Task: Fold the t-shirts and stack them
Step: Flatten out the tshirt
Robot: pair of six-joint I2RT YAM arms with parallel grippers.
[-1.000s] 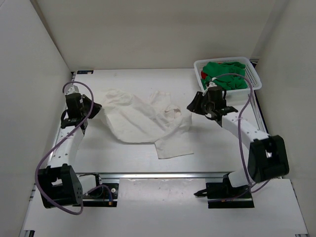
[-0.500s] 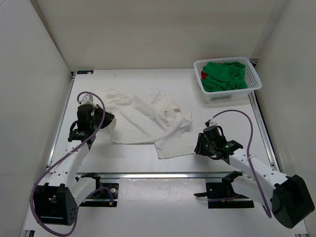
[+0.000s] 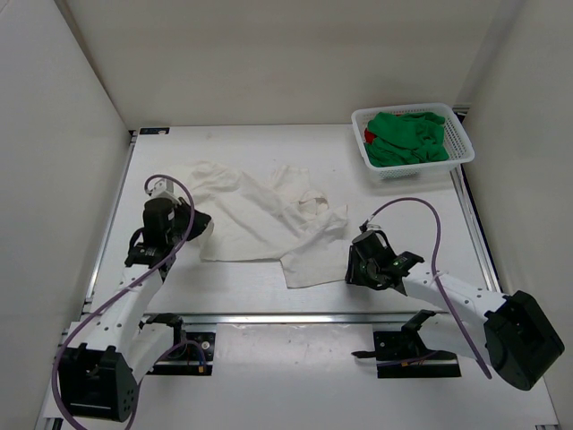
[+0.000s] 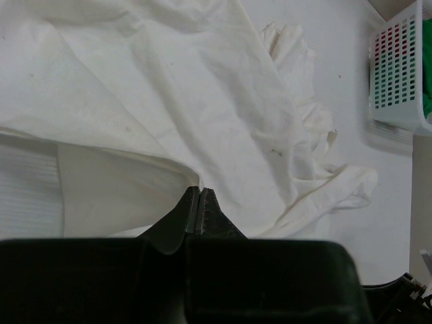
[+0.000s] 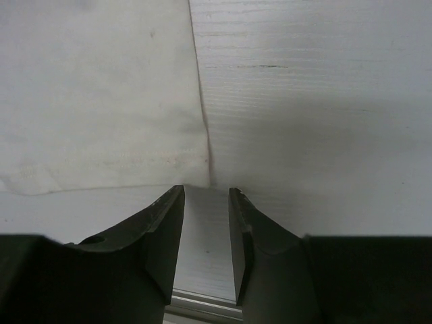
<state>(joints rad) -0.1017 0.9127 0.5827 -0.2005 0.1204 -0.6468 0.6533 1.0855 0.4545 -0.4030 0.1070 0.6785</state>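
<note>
Right wrist view: right gripper low on the table, jaws spread, just short of the near corner of the white shirt. Further off, left gripper pressed shut, seemingly pinching the shirt's other edge, probably to spread it flat for folding. Next, likely: close on that corner and pull smooth; green shirt and red shirt far back in the basket.

1 shirt lies centre; basket behind, rightward.

We can read no text, label, brand, number or sign anywhere: none on the cream shirt, basket or table.
</note>
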